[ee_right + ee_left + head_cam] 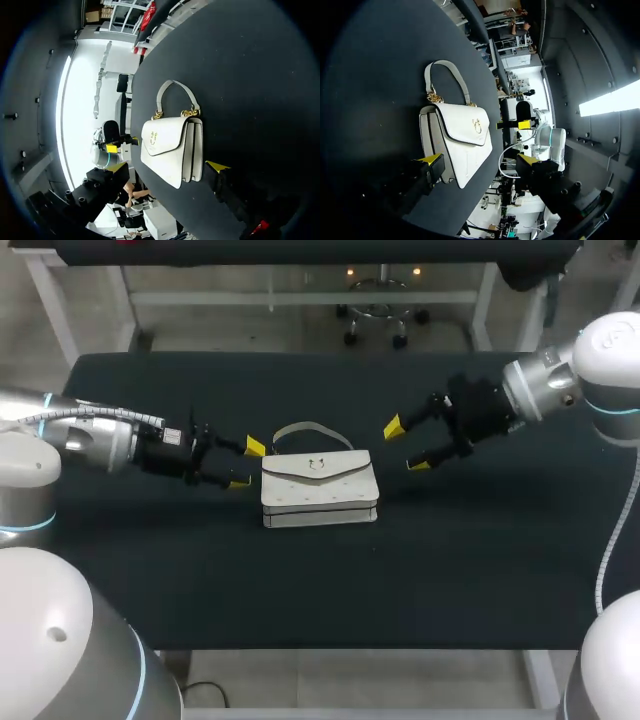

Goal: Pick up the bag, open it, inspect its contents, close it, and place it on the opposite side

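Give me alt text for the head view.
A white flap handbag with a curved handle lies closed in the middle of the black table. The left gripper is open close by its left end, the right gripper open off its right end.

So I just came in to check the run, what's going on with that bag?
The white bag rests in the middle of the dark table with its flap shut. The left gripper sits open close beside one end, and the right gripper hangs open a little off the other end. Neither has hold of the bag.
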You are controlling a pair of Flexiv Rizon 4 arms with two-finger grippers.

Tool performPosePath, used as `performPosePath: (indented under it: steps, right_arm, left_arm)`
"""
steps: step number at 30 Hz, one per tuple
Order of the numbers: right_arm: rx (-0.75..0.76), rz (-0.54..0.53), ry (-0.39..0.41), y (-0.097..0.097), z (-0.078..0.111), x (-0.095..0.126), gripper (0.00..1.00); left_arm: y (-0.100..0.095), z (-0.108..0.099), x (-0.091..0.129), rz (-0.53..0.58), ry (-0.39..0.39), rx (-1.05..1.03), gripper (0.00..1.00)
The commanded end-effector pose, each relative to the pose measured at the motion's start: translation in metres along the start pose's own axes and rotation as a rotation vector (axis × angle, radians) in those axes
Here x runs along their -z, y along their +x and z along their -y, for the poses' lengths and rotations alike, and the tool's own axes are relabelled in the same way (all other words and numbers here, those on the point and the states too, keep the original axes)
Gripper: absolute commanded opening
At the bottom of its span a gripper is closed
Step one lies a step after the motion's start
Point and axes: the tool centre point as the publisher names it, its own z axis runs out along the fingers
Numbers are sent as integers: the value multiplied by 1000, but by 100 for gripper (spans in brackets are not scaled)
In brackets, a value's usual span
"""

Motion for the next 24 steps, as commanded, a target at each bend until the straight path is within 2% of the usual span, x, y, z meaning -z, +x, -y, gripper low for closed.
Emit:
performPosePath:
  steps: [1,4,8,14,19,22,24]
  right_arm:
    - [-13,-35,0,-8,-2,-4,100]
    - [-38,-46,10,-9,-6,-10,100]
    - [-45,-78,55,-4,-6,-22,100]
    - [-104,-91,129,-8,-7,-44,100]
    - [-158,-90,155,-14,-8,-53,100]
    - [-166,-106,168,-12,-10,-57,91]
    - [-161,-111,171,-9,-11,-58,89]
  left_arm:
    - [-7,-3,4,-33,27,44,100]
    - [-10,1,4,-62,33,103,100]
    - [-12,6,1,-67,33,149,89]
    - [-13,10,-6,-58,15,167,87]
    - [-15,10,-9,-59,5,167,85]
    - [-17,11,-12,-55,0,177,86]
    - [-19,12,-13,-56,0,185,86]
